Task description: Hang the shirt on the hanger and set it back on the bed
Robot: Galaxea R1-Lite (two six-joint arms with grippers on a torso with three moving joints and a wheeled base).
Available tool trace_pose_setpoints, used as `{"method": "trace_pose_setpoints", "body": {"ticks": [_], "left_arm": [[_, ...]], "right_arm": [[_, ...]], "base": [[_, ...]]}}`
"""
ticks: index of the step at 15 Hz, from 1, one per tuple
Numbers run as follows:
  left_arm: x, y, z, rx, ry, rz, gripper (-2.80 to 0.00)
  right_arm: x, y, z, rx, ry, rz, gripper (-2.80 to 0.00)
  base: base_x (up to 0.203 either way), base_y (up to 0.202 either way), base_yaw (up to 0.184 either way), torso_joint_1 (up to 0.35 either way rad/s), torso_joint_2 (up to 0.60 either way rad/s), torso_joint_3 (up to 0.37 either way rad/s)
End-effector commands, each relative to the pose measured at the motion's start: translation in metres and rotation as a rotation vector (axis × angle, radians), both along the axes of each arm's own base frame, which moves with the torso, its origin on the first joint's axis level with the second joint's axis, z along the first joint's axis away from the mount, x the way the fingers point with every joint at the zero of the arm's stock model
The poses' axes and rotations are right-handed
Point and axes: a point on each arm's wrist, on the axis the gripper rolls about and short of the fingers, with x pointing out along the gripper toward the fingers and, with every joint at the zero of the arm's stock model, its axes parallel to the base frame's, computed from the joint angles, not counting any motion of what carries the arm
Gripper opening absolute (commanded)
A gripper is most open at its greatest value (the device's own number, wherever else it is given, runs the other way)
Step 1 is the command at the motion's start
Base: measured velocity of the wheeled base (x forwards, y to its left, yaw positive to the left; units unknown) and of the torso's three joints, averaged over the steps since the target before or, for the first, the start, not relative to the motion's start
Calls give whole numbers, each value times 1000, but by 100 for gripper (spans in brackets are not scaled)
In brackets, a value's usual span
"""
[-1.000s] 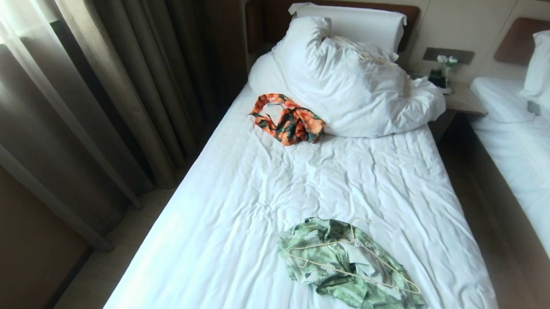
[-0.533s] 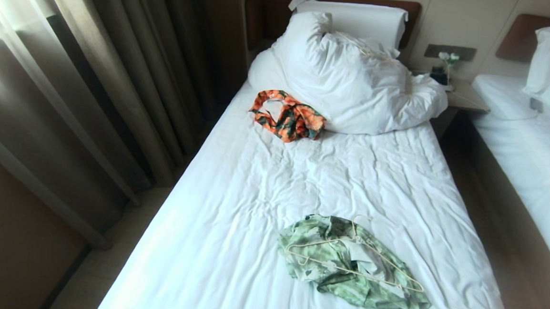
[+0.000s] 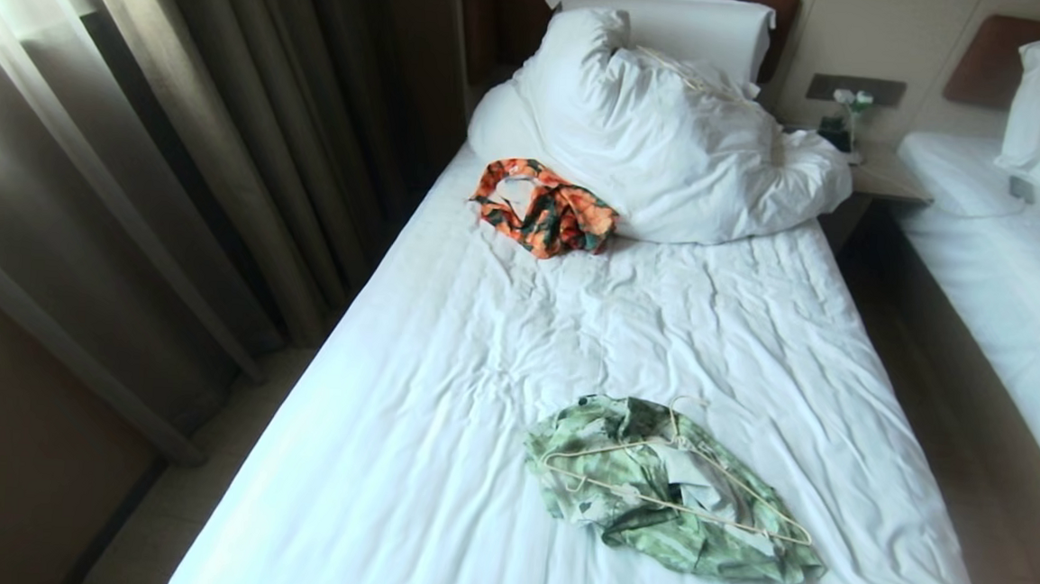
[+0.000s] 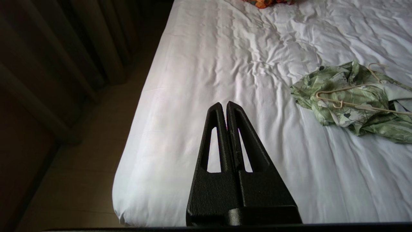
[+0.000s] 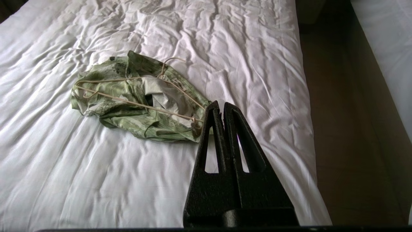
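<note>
Wrinkled white bed [image 3: 497, 372]: crumpled shirt [image 3: 651, 508] under hanger [image 3: 679, 491], near the foot; only the head view shows the pillow [image 3: 664, 147] and whole orange garment [image 3: 548, 208]. Left end effector [image 4: 224, 103] and right end effector [image 5: 220, 103] closed, empty

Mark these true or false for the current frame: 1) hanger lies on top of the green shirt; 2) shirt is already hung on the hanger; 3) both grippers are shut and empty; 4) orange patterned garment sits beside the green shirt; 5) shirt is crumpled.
1) True: the hanger lies on top of the green shirt on the bed.
2) False: the shirt only lies under it.
3) True: left gripper and right gripper, fingers together, hold nothing.
4) False: the orange patterned garment lies far off, against the pillow.
5) True.
</note>
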Motion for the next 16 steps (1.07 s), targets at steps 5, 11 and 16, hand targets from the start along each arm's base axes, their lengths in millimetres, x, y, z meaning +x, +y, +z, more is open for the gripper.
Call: {"method": "trace_pose_setpoints", "body": {"ticks": [5, 11, 16], "left_arm": [[0, 0, 0, 0, 2, 1, -280], [0, 0, 0, 0, 1, -1, -280], [0, 0, 0, 0, 1, 0, -280]], "right_arm": [[1, 0, -3, -30, 11, 3, -280], [1, 0, -3, -25, 13, 4, -280], [1, 0, -3, -22, 13, 2, -280]], "base": [[0, 0, 0, -140, 339, 206], [0, 0, 0, -153, 398, 249], [0, 0, 0, -178, 537, 351]]}}
